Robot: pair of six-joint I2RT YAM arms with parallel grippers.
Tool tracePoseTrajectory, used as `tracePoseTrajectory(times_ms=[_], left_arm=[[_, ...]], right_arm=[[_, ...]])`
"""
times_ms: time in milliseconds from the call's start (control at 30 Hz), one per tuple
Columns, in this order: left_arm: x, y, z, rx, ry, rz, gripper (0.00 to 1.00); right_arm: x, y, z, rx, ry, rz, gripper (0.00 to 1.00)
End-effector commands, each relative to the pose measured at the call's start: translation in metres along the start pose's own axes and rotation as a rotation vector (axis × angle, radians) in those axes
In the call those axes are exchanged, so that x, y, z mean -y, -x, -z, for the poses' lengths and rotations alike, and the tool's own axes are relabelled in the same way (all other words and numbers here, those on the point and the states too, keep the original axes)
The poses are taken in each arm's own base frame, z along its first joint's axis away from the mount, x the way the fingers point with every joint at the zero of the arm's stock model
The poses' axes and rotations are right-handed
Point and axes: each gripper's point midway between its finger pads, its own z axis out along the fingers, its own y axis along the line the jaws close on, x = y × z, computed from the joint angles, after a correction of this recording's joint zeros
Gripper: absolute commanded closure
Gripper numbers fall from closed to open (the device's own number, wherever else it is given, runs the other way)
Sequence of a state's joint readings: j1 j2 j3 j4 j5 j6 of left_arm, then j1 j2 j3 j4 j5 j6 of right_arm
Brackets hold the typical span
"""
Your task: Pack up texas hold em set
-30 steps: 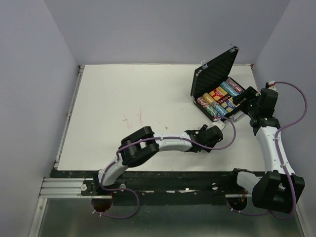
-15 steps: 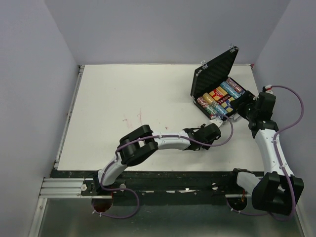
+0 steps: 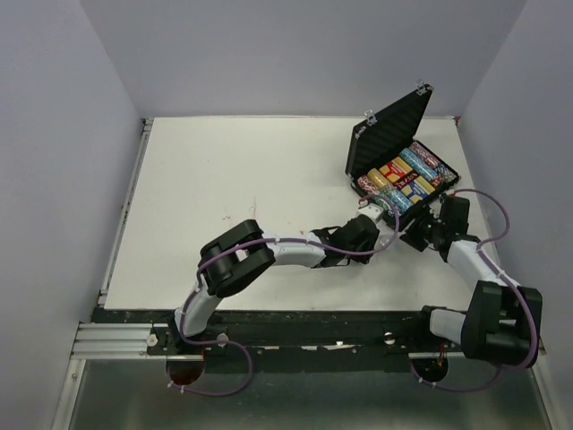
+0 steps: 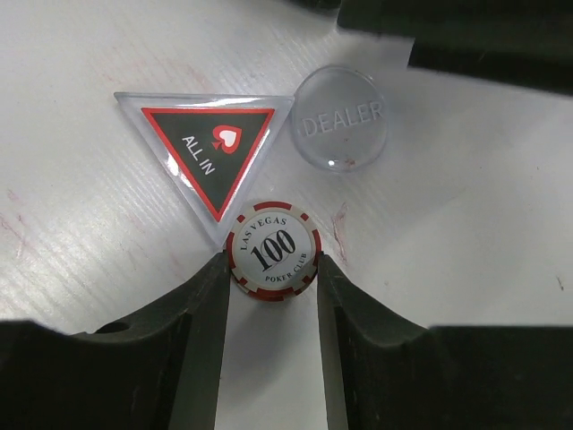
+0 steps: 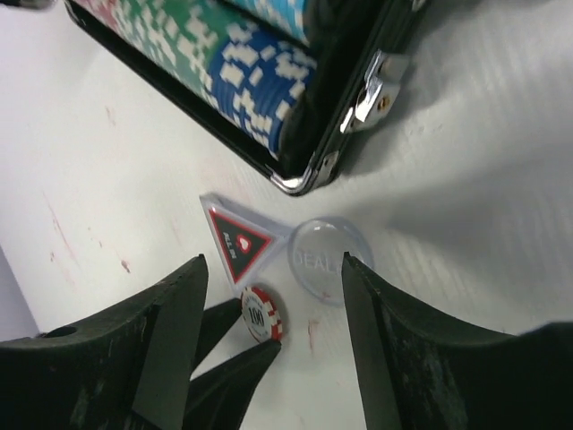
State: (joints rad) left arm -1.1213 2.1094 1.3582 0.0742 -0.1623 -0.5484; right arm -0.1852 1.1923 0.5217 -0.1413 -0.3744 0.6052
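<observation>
- shifted over the last second: left arm, wrist now a little further left, away from the near corner of the case (image 3: 391, 134); right arm, folded down low at the case's front edge instead of standing beside it.
- left gripper (image 4: 271, 269): gone from part open to closed, pinching a red-and-white "100" chip (image 4: 272, 250) by its rim, one finger on each side.
- chip held tilted in the left fingers, top edge touching the lower tip of the "all in" triangular marker (image 4: 208, 146).
- clear "dealer" disc (image 4: 341, 118) hard against the marker's right corner in the left wrist view; touching or not, cannot tell. well clear of the chip.
- right gripper (image 5: 269, 287): jaws spread wide, nothing between them, hanging above the marker, disc and chip. left fingers and the pinched chip visible underneath in the right wrist view.
- case open at the far right of the table, ribbed black lid tilted up and back, silver near corner just beyond the marker and disc.
- chip rows (image 3: 400, 179) packed in the case base: red, green, blue and light blue at the near end. yellow and red blocks mid-tray, too small to identify from the top view.
- marker, disc and chip all outside the case, just in front of its near corner.
- faint red marks (image 3: 240, 215) on the table behind the left arm.
</observation>
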Motion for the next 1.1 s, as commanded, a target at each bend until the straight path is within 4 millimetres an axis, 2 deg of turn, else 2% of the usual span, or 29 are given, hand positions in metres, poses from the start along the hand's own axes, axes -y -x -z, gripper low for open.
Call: tracePoseTrajectory(times_ms=[0,200,467,833,1067], left_arm=[[-0.025,-0.039,0.000,-0.117,0.029,0.033,0.62],[-0.026,-0.040,0.002,-0.116,0.019,0.040,0.62],[-0.028,-0.039,0.003,-0.105,0.012,0.054,0.62],[-0.027,-0.036,0.005,-0.084,-0.018,0.064,0.62],[-0.023,-0.036,0.006,-0.076,-0.044,0.062,0.62]], right_arm=[[-0.012,-0.037,-0.009,-0.124,0.084,-0.025,0.33],[-0.011,-0.081,-0.013,-0.235,0.095,-0.049,0.34],[-0.002,-0.104,-0.013,-0.291,0.081,-0.086,0.37],[0.000,-0.109,-0.021,-0.277,0.092,-0.110,0.50],[0.004,-0.113,-0.028,-0.281,0.093,-0.119,0.63]])
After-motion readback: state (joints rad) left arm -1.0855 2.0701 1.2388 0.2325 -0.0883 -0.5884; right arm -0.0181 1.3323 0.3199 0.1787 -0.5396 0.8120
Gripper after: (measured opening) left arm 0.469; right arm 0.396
